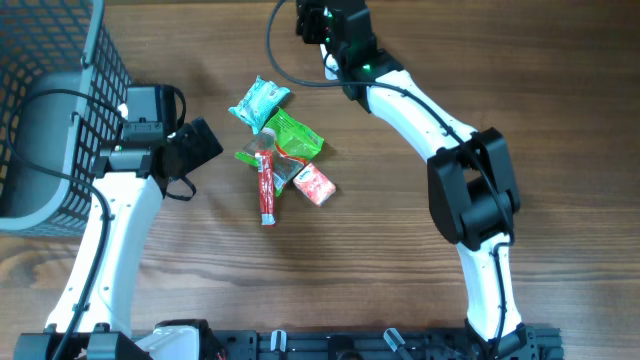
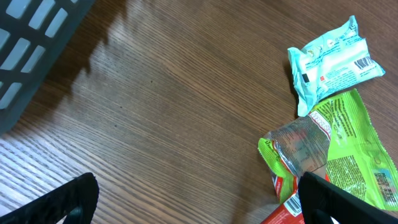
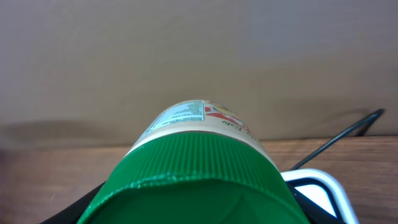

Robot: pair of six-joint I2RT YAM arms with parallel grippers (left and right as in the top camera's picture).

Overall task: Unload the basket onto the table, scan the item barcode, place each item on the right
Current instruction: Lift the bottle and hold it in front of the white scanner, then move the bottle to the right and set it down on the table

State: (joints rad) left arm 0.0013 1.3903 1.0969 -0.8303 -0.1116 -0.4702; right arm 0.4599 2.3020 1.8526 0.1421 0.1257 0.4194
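Two arms are working at one table (image 1: 380,270). One basket (image 1: 95,90) is standing at the table's 9 to 10 o'clock edge. A pale grey inside is showing through its bars, and whether anything is lying in it cannot be told.

Four items are lying loose in a small pile near the table's middle:
- One teal packet (image 1: 260,100) is sitting at the pile's 11 o'clock, its barcode facing up in the left wrist view.
- One green packet (image 1: 298,140) is lying just beside it, toward 5 o'clock.
- One red stick (image 1: 266,195) is pointing toward 6 o'clock, its barcoded end overlapping the green packet's edge.
- One red box (image 1: 314,185) is resting at the pile's 4 o'clock, touching the green packet.

The left gripper (image 1: 200,145) is hanging at the pile's 9 o'clock, near it but apart. Its fingers are spread wide and are holding nothing.

The right gripper (image 1: 318,20) is reaching to the table's 12 o'clock edge, well apart from the pile. It is gripping one jar (image 3: 189,121). In the right wrist view the jar's green ribbed lid (image 3: 199,183) is facing the camera and its label is facing up. One black cable (image 1: 272,50) is looping just beside this gripper, at its 8 o'clock.
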